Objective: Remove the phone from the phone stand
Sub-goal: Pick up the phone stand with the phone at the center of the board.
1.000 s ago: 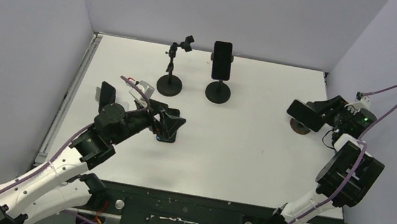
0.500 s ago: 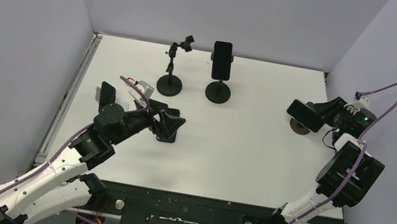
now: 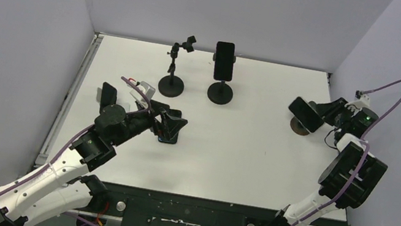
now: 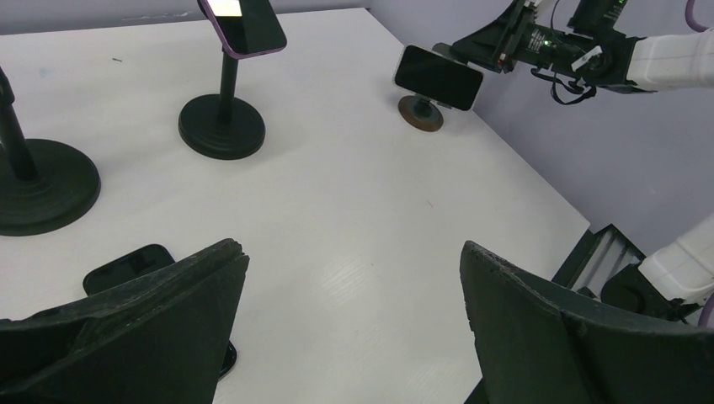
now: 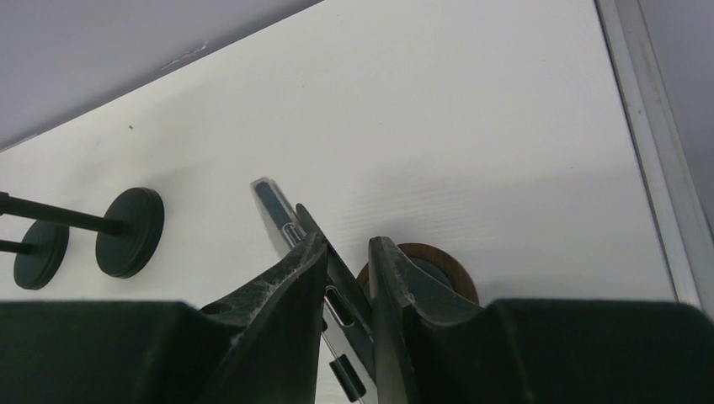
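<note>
The phone (image 3: 305, 111) sits on its stand (image 3: 300, 126) near the right edge of the table (image 3: 253, 153), tilted, screen facing the middle; the stand's round brown base (image 5: 429, 265) rests on the table. The right gripper (image 5: 347, 244) reaches it from the right side; in the wrist view its fingers (image 5: 295, 269) are still closing at the phone, while the phone is on the stand. The left gripper (image 4: 354, 248) hangs well above the left half of the table, jaws spread wide, holding nothing; a flat phone (image 4: 126, 263) lies on the table below its left finger. At the back a second phone (image 3: 223, 60) stands upright on a black stand (image 3: 220, 93); just left of it is a bare stand (image 3: 171, 86).
</note>
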Controlling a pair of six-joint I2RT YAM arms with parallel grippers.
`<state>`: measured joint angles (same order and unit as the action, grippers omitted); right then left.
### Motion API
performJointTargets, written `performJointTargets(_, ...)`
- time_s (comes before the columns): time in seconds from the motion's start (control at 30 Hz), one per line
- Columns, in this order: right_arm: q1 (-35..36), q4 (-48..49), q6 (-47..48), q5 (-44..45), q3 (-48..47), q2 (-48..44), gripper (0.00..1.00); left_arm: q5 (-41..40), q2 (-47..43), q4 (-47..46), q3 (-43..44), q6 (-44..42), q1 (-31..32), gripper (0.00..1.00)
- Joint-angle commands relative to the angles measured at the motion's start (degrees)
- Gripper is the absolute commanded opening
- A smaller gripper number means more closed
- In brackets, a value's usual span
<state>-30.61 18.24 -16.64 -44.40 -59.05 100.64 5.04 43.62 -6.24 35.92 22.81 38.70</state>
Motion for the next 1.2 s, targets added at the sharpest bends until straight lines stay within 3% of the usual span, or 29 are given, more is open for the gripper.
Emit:
performJointTargets(0.0, 1.04, -0.4, 1.66, -0.25, -0.93, 0.04, 0.22, 1.03, -0.63, -2.55, 0.13, -0.9, 0.31, 0.97)
performJointTargets(0.13, 0.99, -0.02, 1.7, -0.59, -0.65, -0.14, 0.12, 1.2, -0.59, -2.64, 0.15, -0.88, 0.28, 0.97)
performJointTargets(0.5, 3.59, 1.97, 1.49, -1.04, 1.32, -1.1, 0.0, 1.55, -0.64, -2.71, 0.01, -0.78, 0.27, 0.97)
performJointTargets(0.9, 7.61, 7.1, -1.02, 1.36, 7.26, -5.33, 0.0, 1.77, -0.42, -2.99, -0.1, -0.66, 0.29, 0.97)
performJointTargets(1.17, 7.08, 4.48, 0.21, 3.8, 8.4, -6.43, 0.0, 2.08, -0.53, -2.99, -0.16, -0.63, 0.27, 0.97)
